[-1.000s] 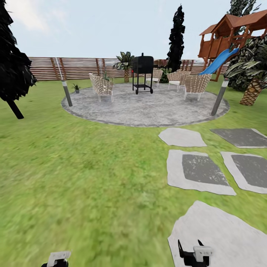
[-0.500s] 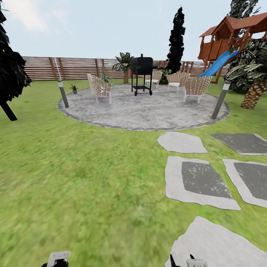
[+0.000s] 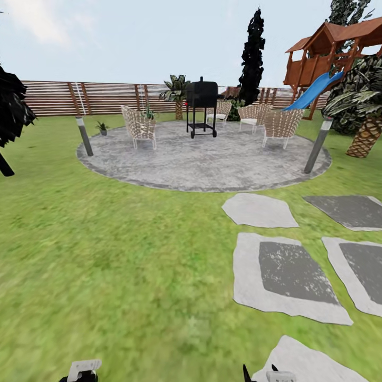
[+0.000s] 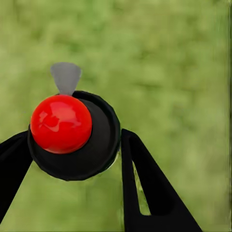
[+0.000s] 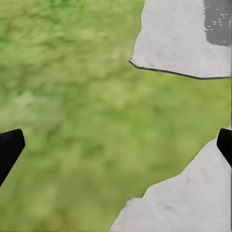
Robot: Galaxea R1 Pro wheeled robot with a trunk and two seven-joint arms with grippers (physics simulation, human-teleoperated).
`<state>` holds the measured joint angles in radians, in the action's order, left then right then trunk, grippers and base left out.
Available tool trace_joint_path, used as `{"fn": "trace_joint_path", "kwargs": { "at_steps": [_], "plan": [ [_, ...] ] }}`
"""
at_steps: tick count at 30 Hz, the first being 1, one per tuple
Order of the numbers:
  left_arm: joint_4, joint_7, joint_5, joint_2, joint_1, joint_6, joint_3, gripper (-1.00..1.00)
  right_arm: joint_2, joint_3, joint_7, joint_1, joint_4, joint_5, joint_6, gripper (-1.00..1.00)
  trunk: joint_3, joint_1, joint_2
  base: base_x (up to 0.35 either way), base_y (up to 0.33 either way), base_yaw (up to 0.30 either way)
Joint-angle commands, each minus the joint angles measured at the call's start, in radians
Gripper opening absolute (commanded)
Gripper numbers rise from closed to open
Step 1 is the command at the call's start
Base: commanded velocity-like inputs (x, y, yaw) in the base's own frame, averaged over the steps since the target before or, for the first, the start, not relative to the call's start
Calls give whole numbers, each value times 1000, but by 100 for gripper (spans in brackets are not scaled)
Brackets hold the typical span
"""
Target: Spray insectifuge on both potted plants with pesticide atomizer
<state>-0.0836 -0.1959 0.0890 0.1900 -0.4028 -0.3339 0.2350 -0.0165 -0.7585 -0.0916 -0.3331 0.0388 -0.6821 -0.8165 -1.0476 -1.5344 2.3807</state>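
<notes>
Pesticide atomizer (image 4: 99, 150) (seemingly that dark, red-knobbed body seen end-on) sits pinched in the left claw (image 4: 75, 137); right claw (image 5: 116, 145) is spread over lawn. A potted plant (image 3: 102, 127) waits at the paving's far-left edge, where the lamp post (image 3: 84, 136) could snag an arm.

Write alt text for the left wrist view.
A black round object topped by a glossy red ball sits between the left tool's two black fingers, over blurred green lawn.
</notes>
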Motion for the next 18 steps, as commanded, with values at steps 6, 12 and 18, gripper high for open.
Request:
{"fn": "trace_joint_path", "kwargs": {
  "at_steps": [6,12,18],
  "plan": [
    [1,-4,9,0,-1,-4,9,-100,0,-8,-10,0,1,1,-1,100,-1,0,0,315,-182,0],
    [1,-4,9,0,-1,-4,9,-100,0,-8,-8,0,1,1,-2,100,-1,0,0,305,-196,12],
    [1,-4,9,0,-1,-4,9,-100,1,-8,-8,0,1,1,-2,100,-1,0,0,304,-197,160]
  ]
}}
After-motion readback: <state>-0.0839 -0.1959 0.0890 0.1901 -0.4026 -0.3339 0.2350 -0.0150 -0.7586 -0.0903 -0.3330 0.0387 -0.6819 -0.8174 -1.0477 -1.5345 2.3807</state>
